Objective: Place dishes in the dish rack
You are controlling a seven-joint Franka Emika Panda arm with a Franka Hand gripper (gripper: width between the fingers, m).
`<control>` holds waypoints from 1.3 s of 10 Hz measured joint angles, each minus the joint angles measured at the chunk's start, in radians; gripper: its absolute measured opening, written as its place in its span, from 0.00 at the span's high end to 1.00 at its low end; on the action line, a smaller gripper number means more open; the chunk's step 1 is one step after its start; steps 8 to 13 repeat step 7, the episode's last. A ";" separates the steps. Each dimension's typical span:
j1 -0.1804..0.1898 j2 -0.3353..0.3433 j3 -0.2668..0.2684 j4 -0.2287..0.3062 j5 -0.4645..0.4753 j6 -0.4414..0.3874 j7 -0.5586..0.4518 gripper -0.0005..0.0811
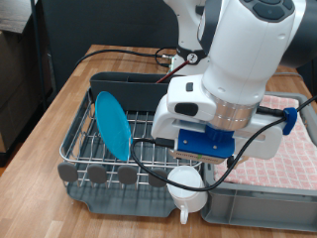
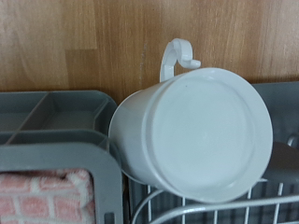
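The white cup (image 1: 186, 188) sits under my gripper (image 1: 194, 171) at the bottom right corner of the dish rack (image 1: 84, 149) in the exterior view, handle pointing down. In the wrist view the cup (image 2: 196, 131) fills much of the frame with its flat base towards the camera and hides my fingers. It sits over the rack's wires (image 2: 224, 207) and the crate's edge. The light-blue plate (image 1: 111, 124) stands on edge in the rack's wire grid. The wooden spoon is out of view.
The light grey crate with pink checked cloth (image 1: 282, 159) stands right of the rack; its cloth also shows in the wrist view (image 2: 42, 194). The dark caddy (image 1: 129, 84) is at the rack's far side. Black cables (image 1: 129, 59) cross the wooden table behind.
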 joint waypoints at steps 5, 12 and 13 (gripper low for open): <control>0.023 -0.083 -0.001 -0.001 -0.015 -0.078 0.030 0.01; 0.039 -0.103 -0.002 -0.001 -0.034 -0.098 0.052 0.01; 0.039 -0.103 -0.002 -0.001 -0.034 -0.098 0.052 0.01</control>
